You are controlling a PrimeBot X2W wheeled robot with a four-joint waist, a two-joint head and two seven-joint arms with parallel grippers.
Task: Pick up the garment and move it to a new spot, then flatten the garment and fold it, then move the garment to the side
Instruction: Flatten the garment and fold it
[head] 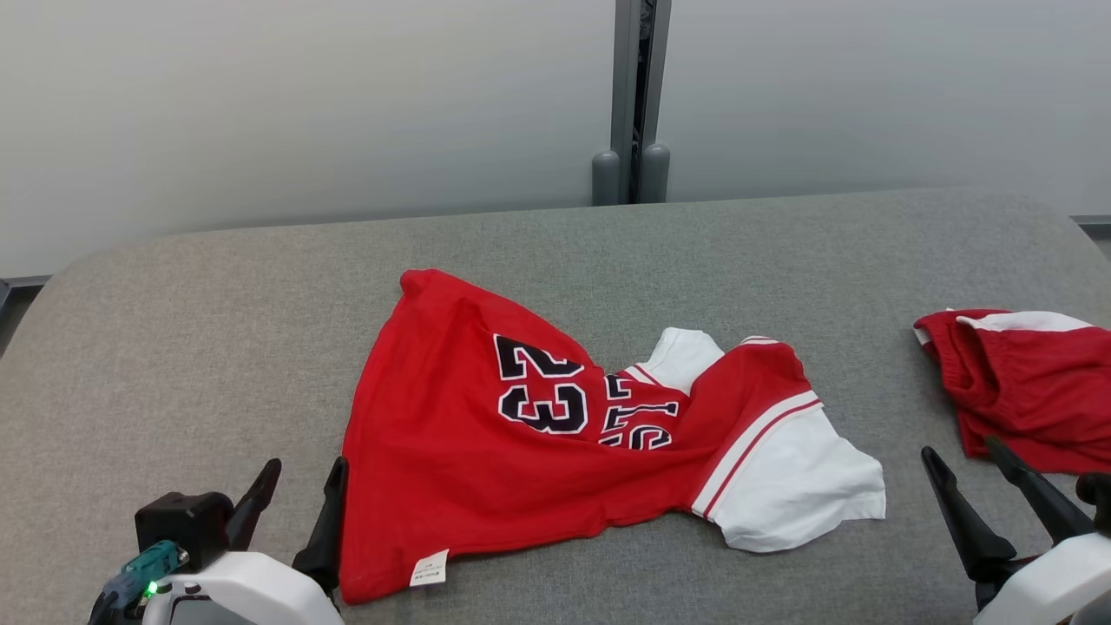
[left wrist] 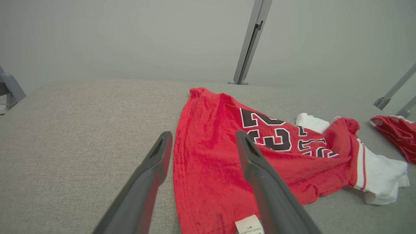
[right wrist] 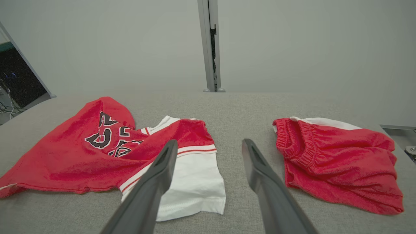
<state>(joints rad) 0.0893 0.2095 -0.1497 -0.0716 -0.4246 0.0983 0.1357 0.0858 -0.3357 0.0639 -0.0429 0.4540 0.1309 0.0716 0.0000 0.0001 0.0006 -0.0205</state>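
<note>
The garment (head: 486, 451) is a red jersey with a black "23" and white sleeves, lying crumpled in the middle of the grey padded table (head: 217, 347). It also appears in the left wrist view, garment (left wrist: 208, 156), and in the right wrist view, garment (right wrist: 65, 156). My left gripper (head: 299, 486) stands open at the jersey's near left corner, one finger (left wrist: 256, 169) over the red cloth, the other finger (left wrist: 152, 175) over bare table. My right gripper (head: 963, 460) is open near the table's front right, between the white sleeve (right wrist: 191, 182) and the red shorts.
Red shorts (head: 1033, 382) with a white band lie bunched at the right edge of the table, also seen as shorts (right wrist: 334, 165). A grey wall with a vertical metal post (head: 638, 95) stands behind the table.
</note>
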